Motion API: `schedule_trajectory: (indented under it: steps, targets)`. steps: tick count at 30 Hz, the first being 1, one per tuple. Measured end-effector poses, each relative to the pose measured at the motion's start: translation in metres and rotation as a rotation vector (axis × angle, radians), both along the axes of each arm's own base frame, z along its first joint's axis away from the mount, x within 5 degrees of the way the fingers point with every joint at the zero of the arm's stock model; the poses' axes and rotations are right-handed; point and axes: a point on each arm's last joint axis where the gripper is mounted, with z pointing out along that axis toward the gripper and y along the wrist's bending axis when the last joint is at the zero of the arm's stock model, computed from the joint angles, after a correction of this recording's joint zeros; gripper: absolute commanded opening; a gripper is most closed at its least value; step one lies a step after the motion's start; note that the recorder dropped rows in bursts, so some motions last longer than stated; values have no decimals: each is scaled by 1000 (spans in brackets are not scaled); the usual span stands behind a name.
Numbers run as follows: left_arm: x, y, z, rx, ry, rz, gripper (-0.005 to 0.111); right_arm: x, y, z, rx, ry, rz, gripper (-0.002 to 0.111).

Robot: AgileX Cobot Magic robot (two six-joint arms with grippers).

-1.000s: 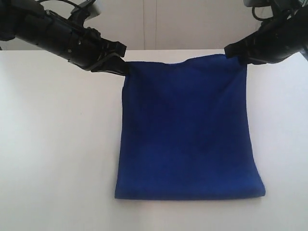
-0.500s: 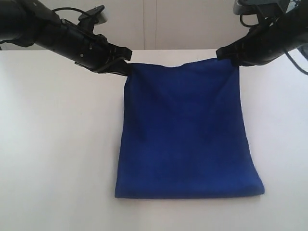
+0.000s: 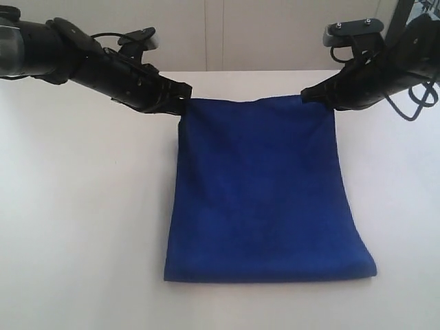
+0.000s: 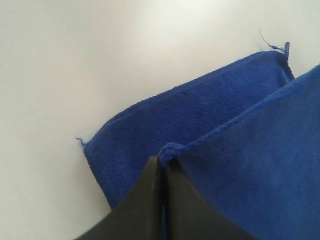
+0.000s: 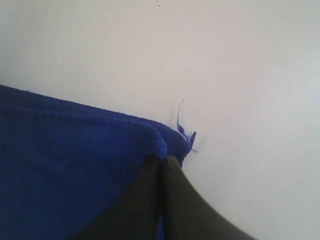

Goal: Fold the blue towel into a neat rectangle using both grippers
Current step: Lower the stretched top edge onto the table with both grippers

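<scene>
The left arm (image 3: 75, 62) is reaching in from the left, the left gripper (image 3: 180, 102) pinching shut on a towel (image 3: 265, 192) corner; the right arm (image 3: 388, 69) is slanting in opposite, the right gripper (image 3: 307, 93) clamping the other corner, seemingly slightly higher.

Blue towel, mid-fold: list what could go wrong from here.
1. Slip: the left gripper and right gripper each pinch only a sliver at a corner of the blue towel; a tug could pull one free.
2. Skew: in the exterior view the held corners sit closer together than the near edge is wide, so the upper layer may bunch or land crooked.
3. Snag: a loose thread sticks out beside the right gripper's hold.
</scene>
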Motion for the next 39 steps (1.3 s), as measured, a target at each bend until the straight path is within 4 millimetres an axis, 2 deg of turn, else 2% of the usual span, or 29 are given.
schedule_trajectory:
  steps: [20,39]
  targets:
    - [18,1,-45,59,-23,72,0,20,-2,-43,-25,-34,-44,0]
    - [22,2,-58,103,-60,57,0,26,0,-72,-40,-21,-52,0]
